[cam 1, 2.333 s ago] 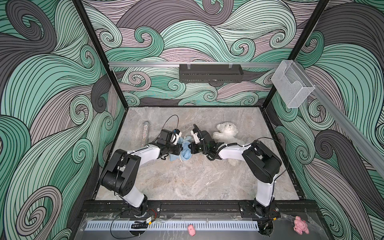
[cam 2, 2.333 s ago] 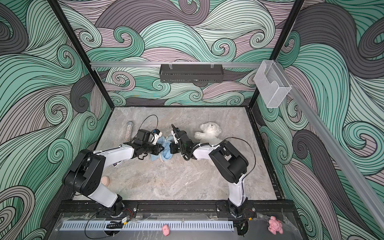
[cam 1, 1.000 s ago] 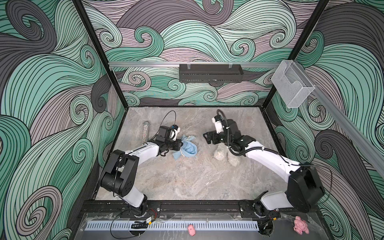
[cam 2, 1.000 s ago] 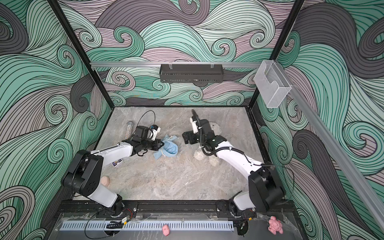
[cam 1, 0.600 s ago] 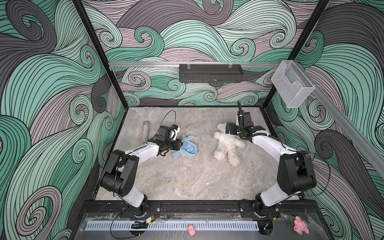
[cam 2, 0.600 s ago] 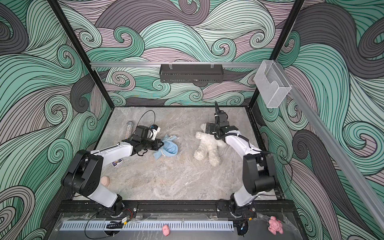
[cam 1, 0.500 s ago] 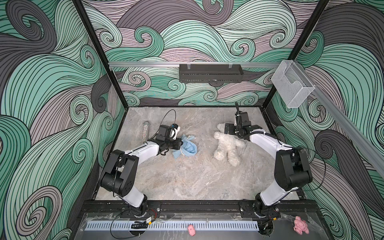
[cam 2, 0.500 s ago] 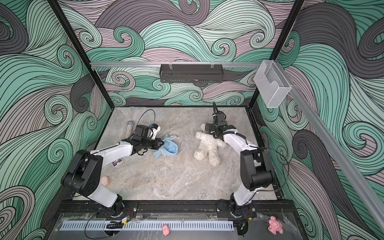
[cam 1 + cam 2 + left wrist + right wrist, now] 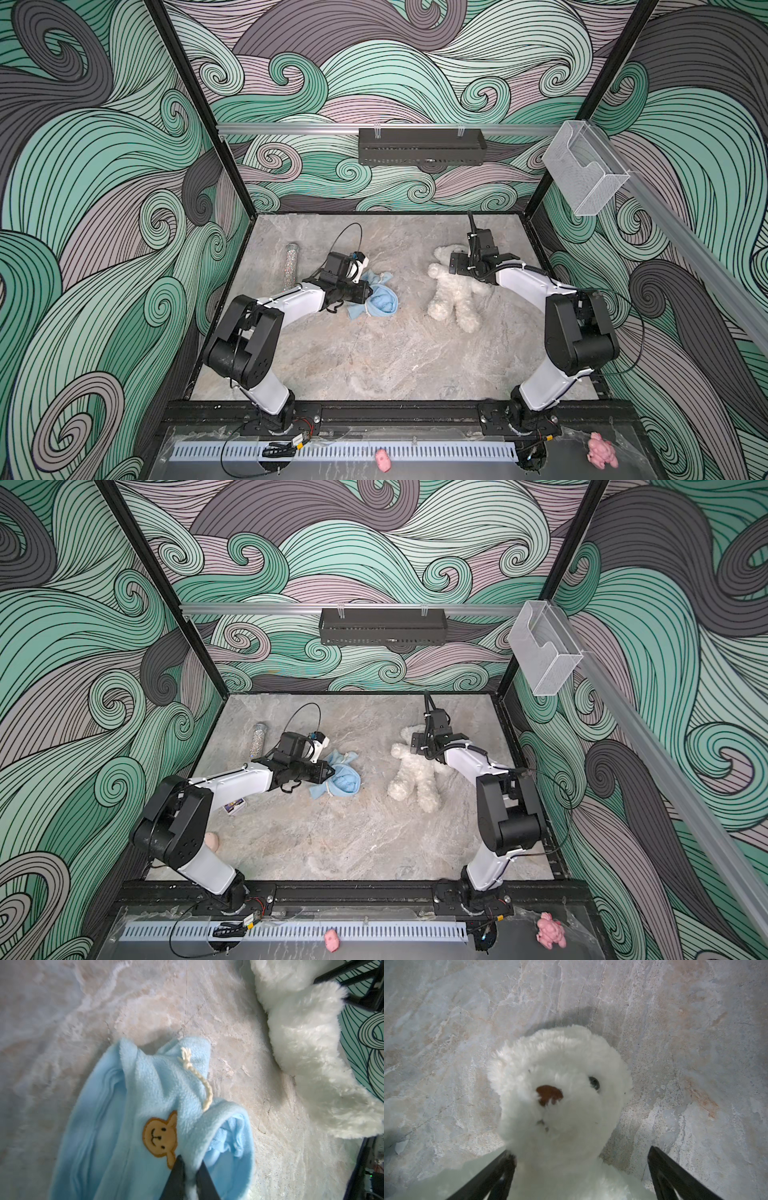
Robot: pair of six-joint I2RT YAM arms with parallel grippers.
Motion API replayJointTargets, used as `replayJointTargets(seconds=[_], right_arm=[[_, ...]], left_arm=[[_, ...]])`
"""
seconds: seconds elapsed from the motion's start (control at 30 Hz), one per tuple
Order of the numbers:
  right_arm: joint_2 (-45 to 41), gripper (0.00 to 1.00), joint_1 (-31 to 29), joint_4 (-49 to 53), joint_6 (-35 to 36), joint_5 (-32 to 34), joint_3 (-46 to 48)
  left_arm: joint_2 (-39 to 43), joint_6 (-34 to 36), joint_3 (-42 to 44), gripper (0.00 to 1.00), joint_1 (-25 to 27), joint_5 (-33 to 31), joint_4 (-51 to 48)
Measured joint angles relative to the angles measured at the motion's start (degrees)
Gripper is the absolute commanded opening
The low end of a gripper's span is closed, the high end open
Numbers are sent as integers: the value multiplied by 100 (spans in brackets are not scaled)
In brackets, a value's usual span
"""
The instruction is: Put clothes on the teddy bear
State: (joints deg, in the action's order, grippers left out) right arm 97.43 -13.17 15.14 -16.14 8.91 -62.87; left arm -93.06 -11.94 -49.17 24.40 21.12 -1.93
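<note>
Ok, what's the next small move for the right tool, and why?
Probably close the right tool on the teddy bear: its jaws stand wide open on either side of the bear's body, below the head, while the left tool pinches the edge of the blue garment, so the bear likely needs holding for dressing.

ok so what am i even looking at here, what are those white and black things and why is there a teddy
Those are two robot arms, a left arm and a right arm, mounted at the front edge of a table. Each ends in a two-fingered claw. The two wide pictures come from two cameras overhead, looking down at the whole scene. The two close-ups come from small cameras on the arms' wrists, looking past the claws. On the table lie a fluffy white teddy bear, a small blue fleece garment and a glittery tube. The left claw pinches the garment's edge. The right claw stands wide open either side of the bear, gripping nothing.
</note>
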Motion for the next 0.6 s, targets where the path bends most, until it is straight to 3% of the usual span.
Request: replayJointTargets(seconds=[0.2,0.6], right_arm=[[-13,99,0,-76,-4,0,133],[-160,99,0,-164,-15,-4,315]], left_arm=[[-109,122,-98,41,286,-201,-122],[153,363,-157,61,422,-723,-153]])
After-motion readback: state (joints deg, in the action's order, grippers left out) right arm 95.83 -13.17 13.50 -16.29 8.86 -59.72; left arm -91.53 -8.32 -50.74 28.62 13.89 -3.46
